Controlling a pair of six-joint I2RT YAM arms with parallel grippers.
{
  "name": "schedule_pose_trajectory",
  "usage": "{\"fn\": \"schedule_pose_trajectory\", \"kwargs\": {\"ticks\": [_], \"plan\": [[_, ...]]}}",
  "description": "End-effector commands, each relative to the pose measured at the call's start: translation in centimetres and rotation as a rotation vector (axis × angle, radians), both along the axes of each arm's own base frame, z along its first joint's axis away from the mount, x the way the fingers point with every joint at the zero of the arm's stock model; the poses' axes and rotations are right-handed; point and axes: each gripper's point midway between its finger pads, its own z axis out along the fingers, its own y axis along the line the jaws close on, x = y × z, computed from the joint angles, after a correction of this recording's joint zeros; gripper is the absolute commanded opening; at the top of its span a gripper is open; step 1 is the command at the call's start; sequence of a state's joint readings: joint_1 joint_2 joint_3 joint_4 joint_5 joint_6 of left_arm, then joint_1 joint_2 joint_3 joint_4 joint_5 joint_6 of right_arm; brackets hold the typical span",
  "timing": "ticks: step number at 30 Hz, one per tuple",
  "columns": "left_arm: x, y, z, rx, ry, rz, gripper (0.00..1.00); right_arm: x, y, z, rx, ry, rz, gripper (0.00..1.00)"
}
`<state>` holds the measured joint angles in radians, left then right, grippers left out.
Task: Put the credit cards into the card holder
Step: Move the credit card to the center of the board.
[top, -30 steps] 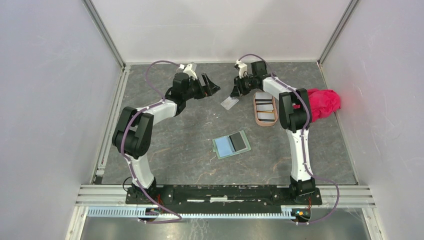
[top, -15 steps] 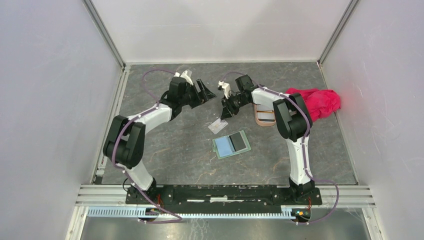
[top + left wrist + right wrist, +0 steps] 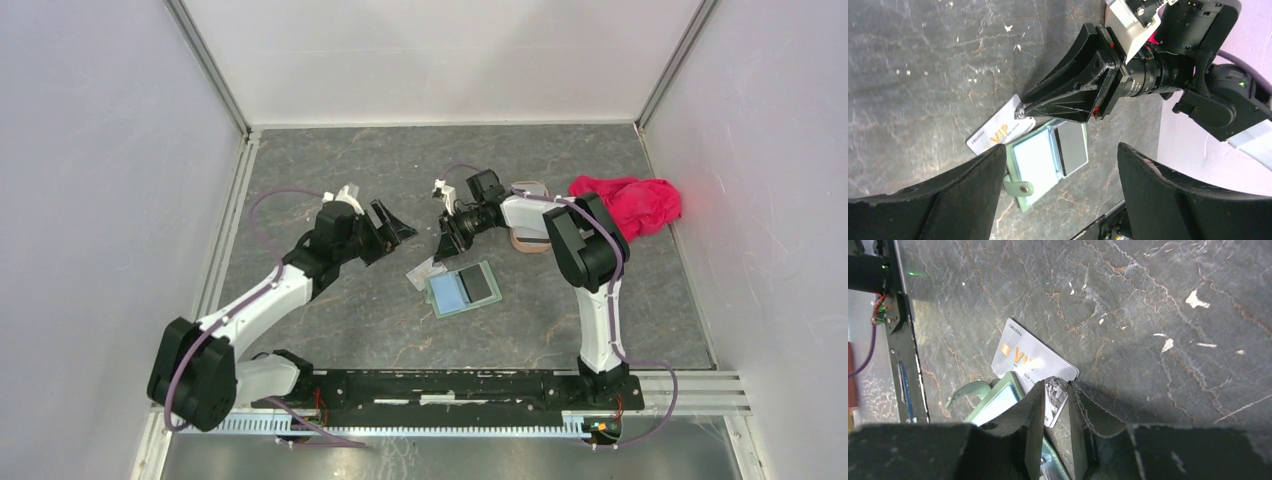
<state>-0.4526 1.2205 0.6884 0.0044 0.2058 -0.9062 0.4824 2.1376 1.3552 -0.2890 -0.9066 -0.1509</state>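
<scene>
The sage-green card holder [image 3: 462, 288] lies open on the table with pale blue pockets; a dark grey card [image 3: 478, 284] sits in its right half. My right gripper [image 3: 444, 243] is slightly open over a corner of a whitish credit card [image 3: 424, 272] marked VIP, whose far end overlaps the holder's left edge. The right wrist view shows this card [image 3: 1025, 356] under the right gripper's fingertips, above the holder [image 3: 998, 399]. My left gripper [image 3: 388, 228] is open and empty, left of the card. Its wrist view shows the card [image 3: 998, 132] and holder [image 3: 1040, 162] between the left gripper's fingers [image 3: 1060, 150].
A pinkish-brown oblong tray [image 3: 527, 240] lies behind my right arm, mostly hidden. A red-pink cloth [image 3: 635, 205] is bunched at the right wall. White walls and metal rails enclose the grey stone table [image 3: 380, 320].
My right gripper has slid the whitish card from beside the tray down and left to the card holder's edge. My left arm has swung nearer, its gripper staying open.
</scene>
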Motion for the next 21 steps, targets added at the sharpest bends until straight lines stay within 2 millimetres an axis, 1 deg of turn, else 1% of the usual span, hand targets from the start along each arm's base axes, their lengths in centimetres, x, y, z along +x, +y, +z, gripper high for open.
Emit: {"fn": "schedule_pose_trajectory", "kwargs": {"ticks": [1,5,7,9,11,12,14,17,21], "plan": [[-1.4,0.4,0.0,-0.049,0.064,0.098,0.88,-0.6,0.4,0.5,0.013,0.033,-0.054,0.31],[-3.0,-0.6,-1.3,-0.066,0.131,0.137,0.9,-2.1,1.5,0.1,0.011,0.051,-0.03,0.32],[-3.5,-1.1,-1.9,-0.045,0.152,0.165,0.92,-2.7,2.2,0.0,0.012,0.055,-0.014,0.32],[-3.8,-1.0,-2.6,0.014,0.173,0.204,0.95,-3.0,2.7,0.3,0.019,0.052,0.0,0.34],[-4.0,-0.4,-3.2,0.086,0.197,0.241,1.0,-2.9,3.1,0.9,0.037,0.051,-0.003,0.35],[-4.2,0.2,-3.6,0.111,0.211,0.267,1.0,-2.7,3.2,1.3,0.043,0.038,-0.007,0.36],[-4.8,0.5,-4.5,0.102,0.249,0.288,1.0,-2.2,3.2,1.7,0.041,0.01,-0.012,0.37],[-6.3,0.1,-5.7,0.048,0.29,0.285,1.0,-2.2,3.1,1.4,0.034,0.011,-0.017,0.37],[-7.8,0.1,-5.3,0.018,0.257,0.266,1.0,-2.8,2.4,0.0,-0.002,0.029,-0.027,0.35]]}}
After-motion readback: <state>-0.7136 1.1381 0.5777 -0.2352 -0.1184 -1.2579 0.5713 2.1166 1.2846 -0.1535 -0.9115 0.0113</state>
